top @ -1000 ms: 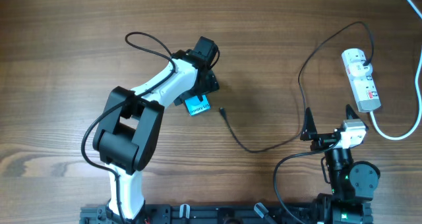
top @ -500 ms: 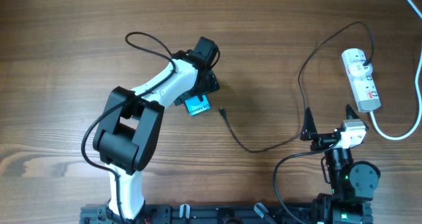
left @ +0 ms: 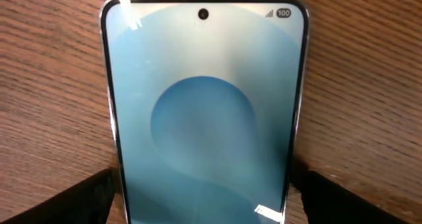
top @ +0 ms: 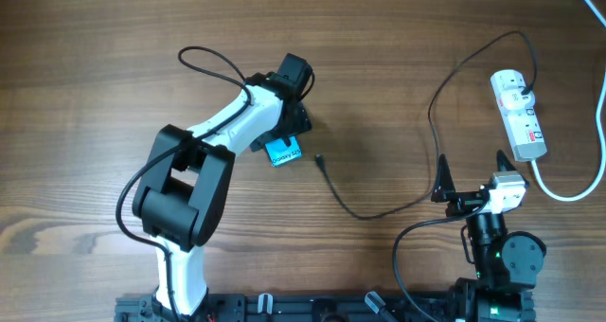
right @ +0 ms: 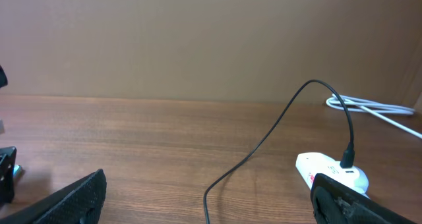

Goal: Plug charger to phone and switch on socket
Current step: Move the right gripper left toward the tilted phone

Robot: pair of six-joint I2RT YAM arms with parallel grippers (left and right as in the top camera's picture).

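Little is done: the left gripper straddles the phone at centre-left, clamped or not I cannot tell, the charger lies unplugged beside it, the right gripper gapes empty, and the socket sits untouched at right.

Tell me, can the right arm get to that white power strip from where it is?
Probably yes. The power strip lies close ahead of the open right gripper, with nothing lying between them. The black charger cable runs past the gripper's other side, not across that path.
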